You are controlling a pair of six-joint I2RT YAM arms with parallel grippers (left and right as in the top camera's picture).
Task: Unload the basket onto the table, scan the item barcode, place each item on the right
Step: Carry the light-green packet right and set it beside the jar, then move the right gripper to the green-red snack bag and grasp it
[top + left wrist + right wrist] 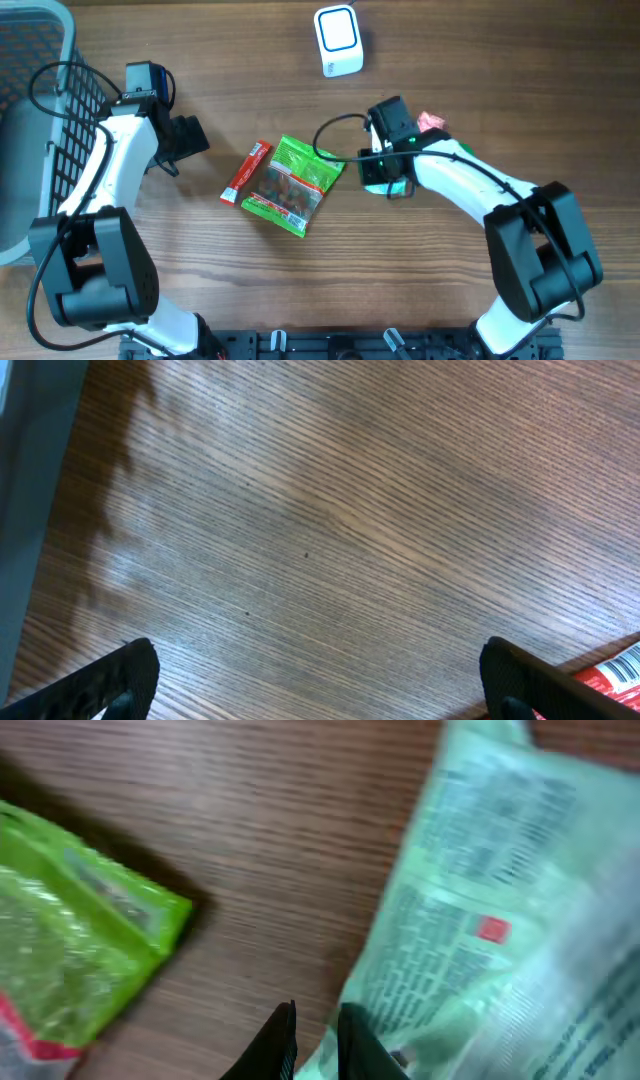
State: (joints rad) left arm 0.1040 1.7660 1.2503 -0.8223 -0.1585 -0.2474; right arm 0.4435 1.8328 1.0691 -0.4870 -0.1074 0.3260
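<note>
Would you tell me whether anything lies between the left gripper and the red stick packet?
Nothing visible does: only bare table separates the left gripper from the red stick packet, which lies beside the green bag.

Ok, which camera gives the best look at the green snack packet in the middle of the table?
The overhead view: the green snack packet lies whole and sharp there, beside the red bar. The right wrist view catches only one blurred end of it at the left of the frame. The left wrist view shows none of it.
</note>
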